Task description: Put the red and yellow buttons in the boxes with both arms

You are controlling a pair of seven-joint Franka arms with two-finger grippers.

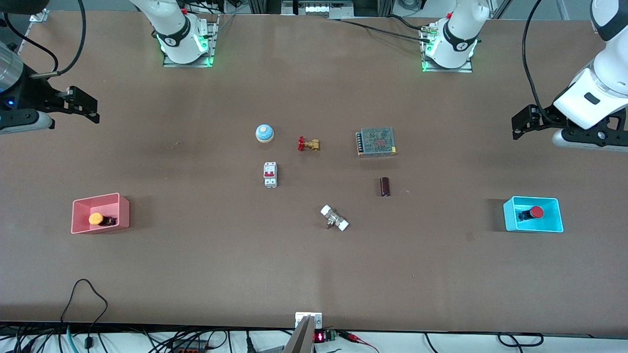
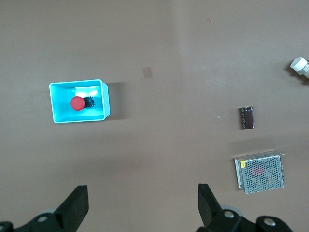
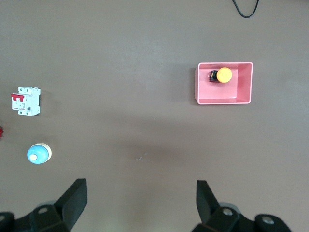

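The yellow button [image 1: 96, 218] lies in the pink-red box [image 1: 99, 200] toward the right arm's end of the table; both show in the right wrist view, button [image 3: 223, 75] in box [image 3: 244, 84]. The red button [image 1: 536, 212] lies in the cyan box [image 1: 534, 226] toward the left arm's end; the left wrist view shows button [image 2: 77, 103] in box [image 2: 104, 99]. My right gripper [image 1: 84, 107] is open and empty, high over bare table at its end. My left gripper [image 1: 524, 121] is open and empty, high over bare table at its end. In the wrist views both grippers [image 2: 141, 200] [image 3: 140, 195] are wide apart.
In the table's middle lie a blue dome bell [image 1: 264, 133], a brass valve with red handle [image 1: 308, 144], a white circuit breaker [image 1: 270, 174], a metal power supply [image 1: 376, 141], a dark cylinder [image 1: 385, 187] and a white-capped fitting [image 1: 334, 218].
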